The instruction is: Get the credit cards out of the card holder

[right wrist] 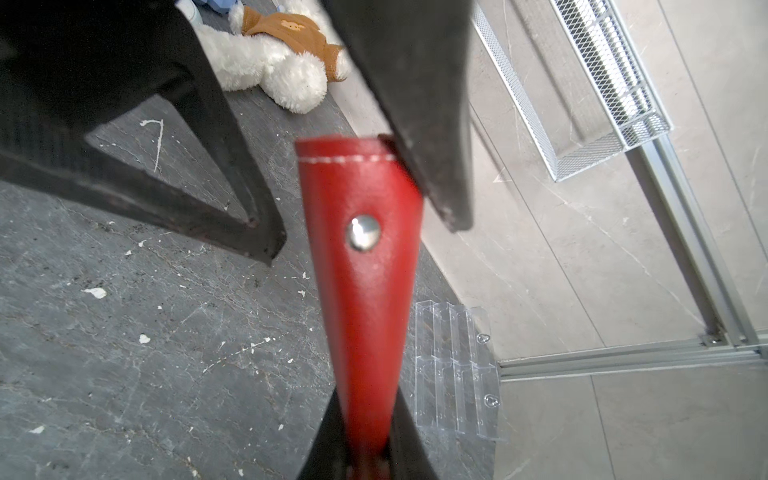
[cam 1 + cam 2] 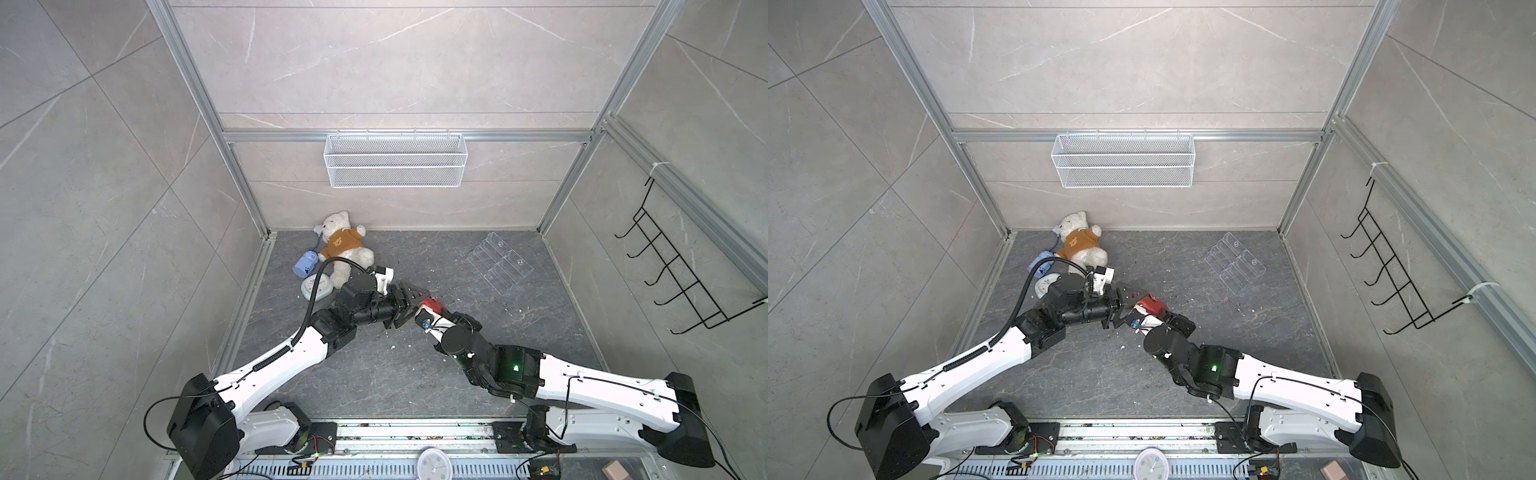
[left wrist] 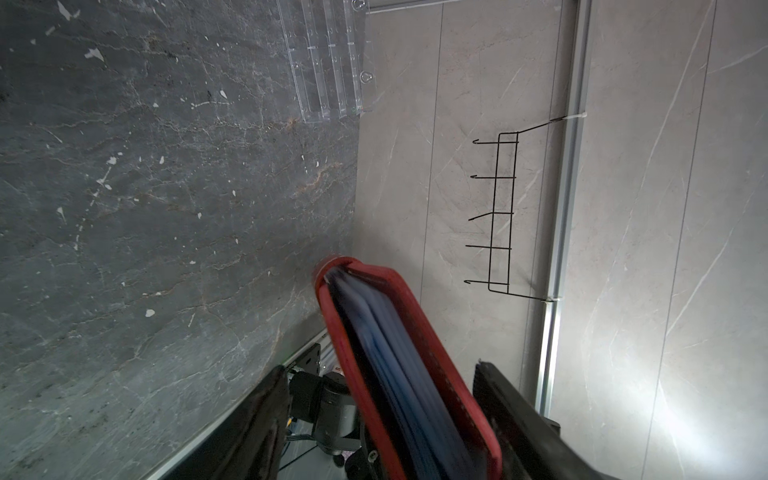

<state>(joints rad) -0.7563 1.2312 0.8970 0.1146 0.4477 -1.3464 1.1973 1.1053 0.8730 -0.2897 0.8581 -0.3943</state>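
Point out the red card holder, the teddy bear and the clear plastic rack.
red leather-like card holder (image 1: 365,291), right wrist view, middle of outer cover.
white plush teddy bear in brown sweater (image 2: 341,244), in a top view, sweater chest.
clear acrylic tiered rack (image 2: 500,266), in a top view, middle tiers.

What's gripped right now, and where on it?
The right gripper is shut on the red card holder, pinching the end nearest its own wrist. The left gripper straddles the holder with its jaws open and is not clamping it.
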